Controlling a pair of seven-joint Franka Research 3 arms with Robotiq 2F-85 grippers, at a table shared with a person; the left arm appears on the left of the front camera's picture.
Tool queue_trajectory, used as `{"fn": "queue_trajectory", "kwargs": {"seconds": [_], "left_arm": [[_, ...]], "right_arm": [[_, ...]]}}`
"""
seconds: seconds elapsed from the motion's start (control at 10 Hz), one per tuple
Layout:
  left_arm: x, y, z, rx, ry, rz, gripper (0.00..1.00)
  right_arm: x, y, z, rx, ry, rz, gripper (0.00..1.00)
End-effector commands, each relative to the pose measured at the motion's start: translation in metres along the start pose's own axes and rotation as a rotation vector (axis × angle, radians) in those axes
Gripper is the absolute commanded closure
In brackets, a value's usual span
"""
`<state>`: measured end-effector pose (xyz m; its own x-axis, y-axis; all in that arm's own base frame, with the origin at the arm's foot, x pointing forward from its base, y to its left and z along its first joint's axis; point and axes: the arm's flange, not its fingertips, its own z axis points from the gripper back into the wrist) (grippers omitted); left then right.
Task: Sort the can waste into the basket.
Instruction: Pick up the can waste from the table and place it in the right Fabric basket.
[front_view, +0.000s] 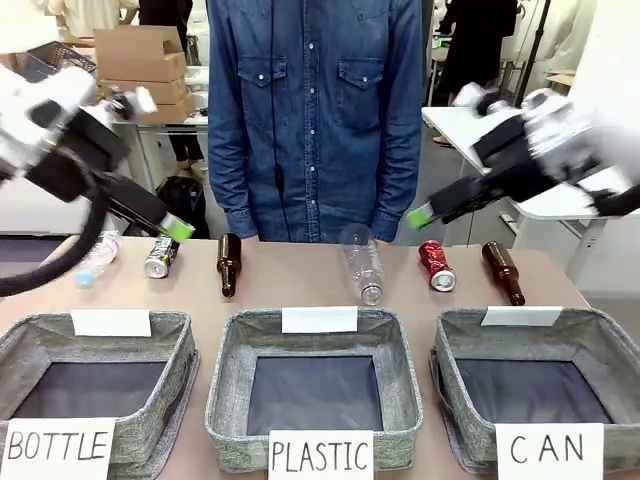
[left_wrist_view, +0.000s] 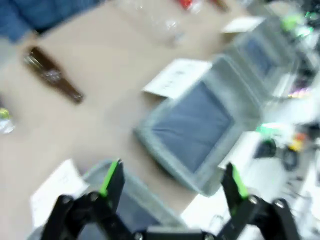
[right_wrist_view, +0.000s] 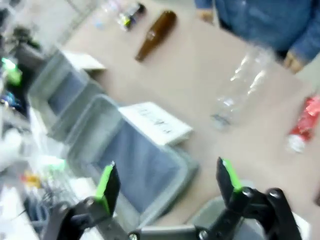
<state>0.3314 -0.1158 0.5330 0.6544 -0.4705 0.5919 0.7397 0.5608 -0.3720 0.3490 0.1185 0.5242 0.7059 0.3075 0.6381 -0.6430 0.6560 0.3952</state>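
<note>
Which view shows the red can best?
Front view: the red can lies whole and sharp on the table, between a clear plastic bottle and a brown bottle. Right wrist view has the red can blurred at its right edge. Left wrist view gives a blurred red scrap, likely it, at the top edge.

White arms (front_view: 590, 135), black fingers (left_wrist_view: 118, 189), green pads (left_wrist_view: 108, 177), blue denim shirt (front_view: 315, 100)

The tan desk (front_view: 300, 292) carries a row across mid-frame, all lying down: left clear bottle (front_view: 98, 258), silver can (front_view: 160, 257), left brown bottle (front_view: 229, 265), middle clear bottle (front_view: 365, 268), red can (front_view: 436, 266), right brown bottle (front_view: 502, 272). Along the bottom edge sit the BOTTLE basket (front_view: 186, 350), PLASTIC basket (front_view: 224, 380) and CAN basket (front_view: 441, 352).
</note>
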Motion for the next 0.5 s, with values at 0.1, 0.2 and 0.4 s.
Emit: {"fn": "queue_trajectory", "kwargs": {"seconds": [0.1,0.2,0.4], "left_arm": [[-0.037,0.068,0.046,-0.355,-0.173,0.416,0.0],[-0.043,0.077,0.046,-0.317,-0.227,0.491,0.0],[-0.039,0.076,0.036,0.025,-0.153,0.525,0.0]], "right_arm": [[-0.039,-0.068,0.078,0.2,-0.269,-0.6,0.0],[-0.051,-0.081,0.08,0.18,-0.311,-0.669,0.0],[-0.036,-0.074,0.096,0.196,-0.184,-0.427,0.0]]}}
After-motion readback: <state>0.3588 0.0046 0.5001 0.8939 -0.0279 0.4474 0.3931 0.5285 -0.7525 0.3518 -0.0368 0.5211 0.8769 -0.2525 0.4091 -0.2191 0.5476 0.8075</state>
